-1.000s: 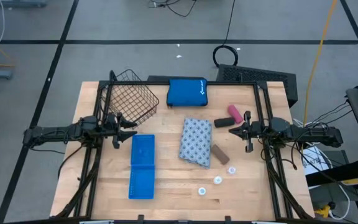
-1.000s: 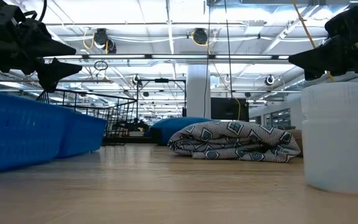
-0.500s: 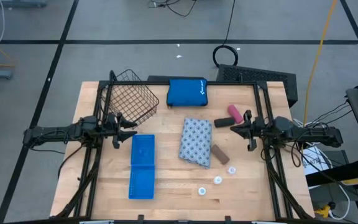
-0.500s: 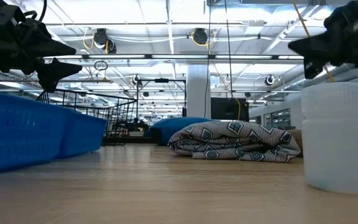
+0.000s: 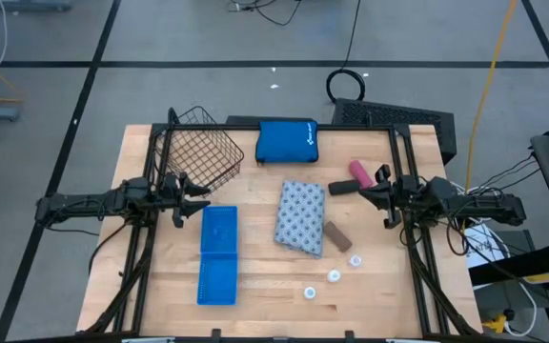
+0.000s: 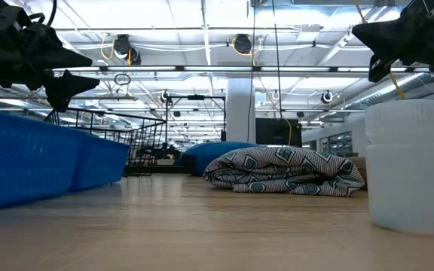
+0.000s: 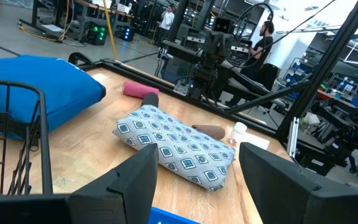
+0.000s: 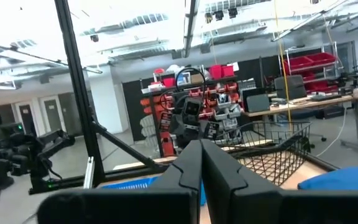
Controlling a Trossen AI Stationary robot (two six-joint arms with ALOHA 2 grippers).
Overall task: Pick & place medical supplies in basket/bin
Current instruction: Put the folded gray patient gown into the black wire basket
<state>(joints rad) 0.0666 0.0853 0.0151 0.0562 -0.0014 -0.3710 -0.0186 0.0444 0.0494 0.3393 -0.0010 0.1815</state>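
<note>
Centrally on the table lies one pale grey-blue patterned soft fabric pack, likely light and floppy, best pinched at a folded edge; beside it, one pink roll, one brown roll, three small white bottles. Left gripper stands apart, empty; right gripper is closed, empty.

The surface is pale wood with visible grain, smooth and faintly shiny in the low view; the basket is thin dark wire mesh, and the tray is bright blue plastic, ribbed along its wall. The fabric pack is soft, matt, patterned cloth, creased at its folds; the zip pouch looks like smooth blue fabric; the white bottles look like matt, slightly translucent plastic.
</note>
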